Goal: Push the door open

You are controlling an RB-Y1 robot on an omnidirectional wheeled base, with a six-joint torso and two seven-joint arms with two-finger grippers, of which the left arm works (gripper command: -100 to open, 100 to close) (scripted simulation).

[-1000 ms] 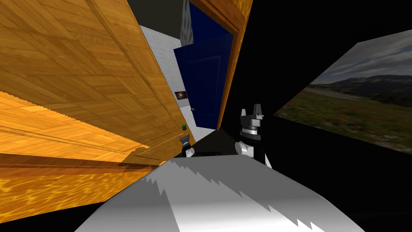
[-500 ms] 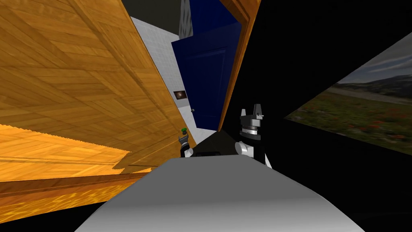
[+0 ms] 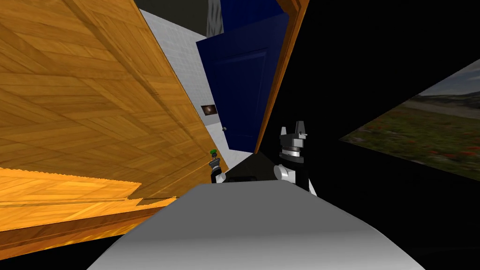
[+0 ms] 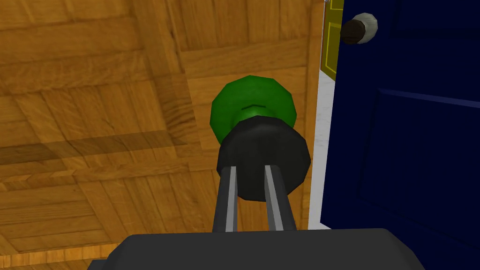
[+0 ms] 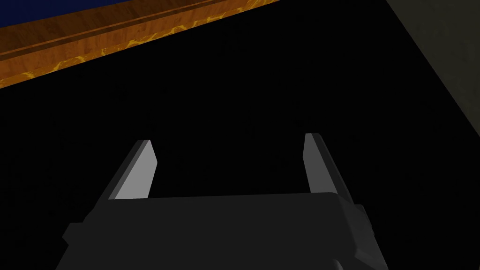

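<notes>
The big wooden door (image 3: pixel 93 93) has swung further away from me than it was a second ago. The gap between its edge and the wooden door frame (image 3: pixel 281 70) is wider now, and more of the dark blue door (image 3: pixel 243 93) shows through it. My own view has moved forward a little too, so part of that shift comes from me. The left jaws are almost closed. Their two thin fingers (image 4: pixel 228 197) sit close side by side, with the tips up against the black knob (image 4: pixel 262 159) and its green base (image 4: pixel 253 105) near the door's free edge. They hold nothing that I can see. They look like they just lean on the knob. The right jaws are wide open and hold nothing, up in front of a black area. I think the push is working and the door is well on its way. A bit more pushing the same way should open it fully.
</notes>
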